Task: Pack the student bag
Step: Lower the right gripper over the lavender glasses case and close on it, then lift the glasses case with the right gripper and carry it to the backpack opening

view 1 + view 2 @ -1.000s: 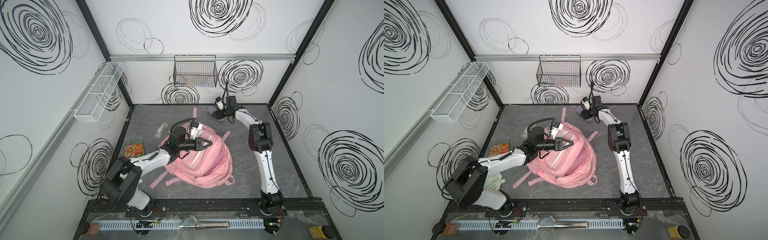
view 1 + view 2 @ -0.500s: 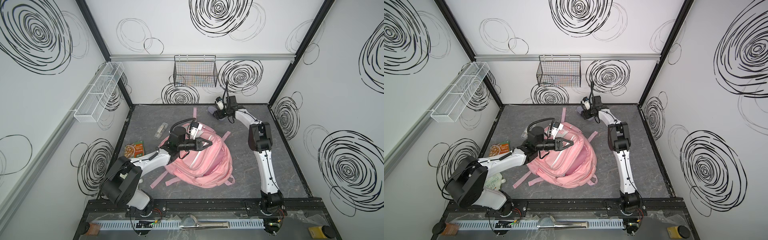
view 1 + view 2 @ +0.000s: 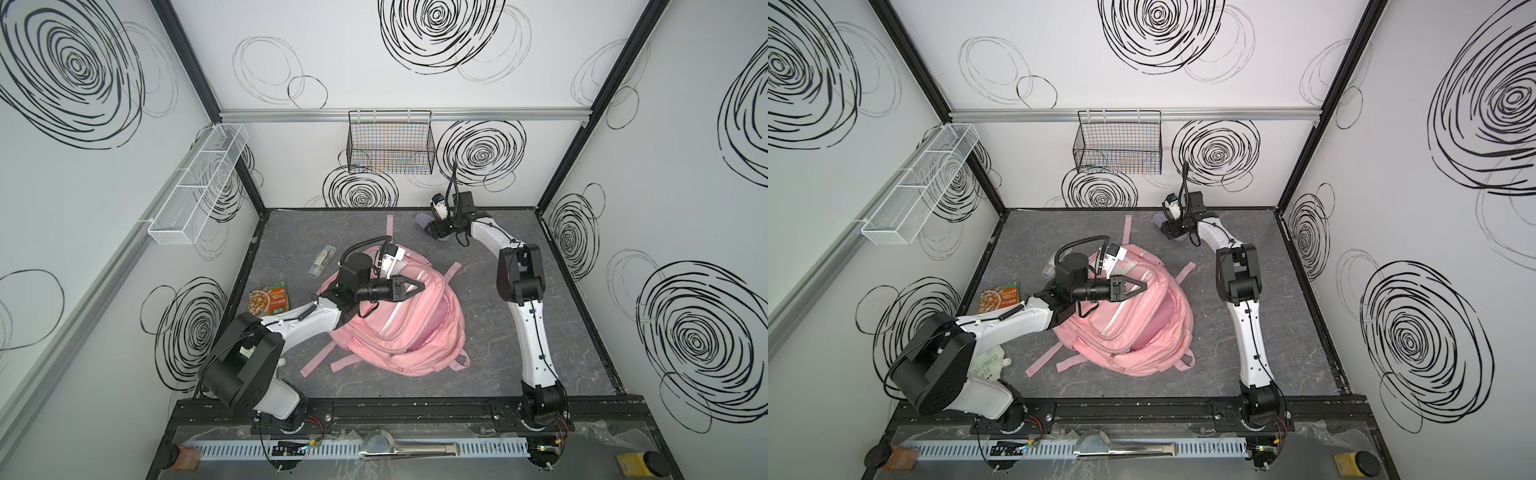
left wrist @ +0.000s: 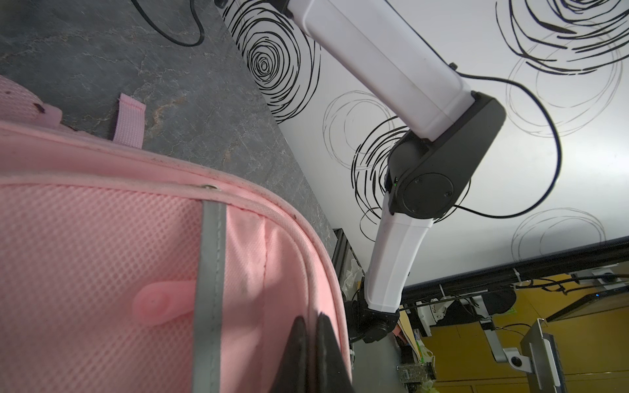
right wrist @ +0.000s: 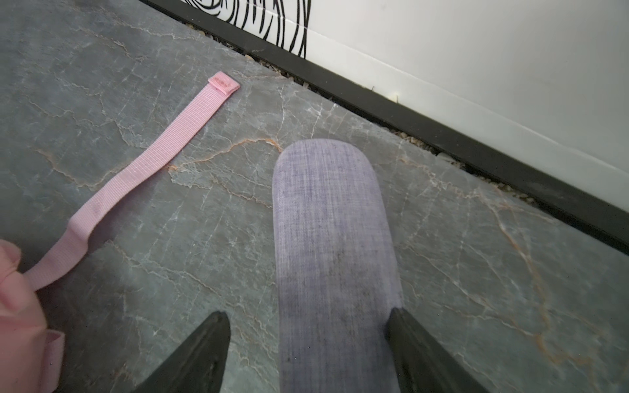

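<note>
Grey tabletop (image 3: 519,353), pink backpack (image 3: 415,332), snack packet (image 3: 270,301), pouch (image 5: 333,255)

left fingers (image 4: 294,360) pressed together (arm extended, raised) | right fingers (image 5: 200,357) spread wide, arm stretched forward

Grey marbled tabletop (image 3: 374,390) bears student bag (image 3: 415,332), snack packet (image 3: 272,301), clear wrapper (image 3: 322,259), bluish pouch (image 5: 333,238).

- The student bag (image 3: 419,336) is a large pink fabric backpack with white zipper trim, lying flat near the middle of the grey marbled floor (image 3: 582,332)
- In both top views its main compartment gapes unzipped, with pink lining showing inside
- Its thin pink straps (image 3: 390,226) splay over the floor toward the back, the right and the front-left
</note>
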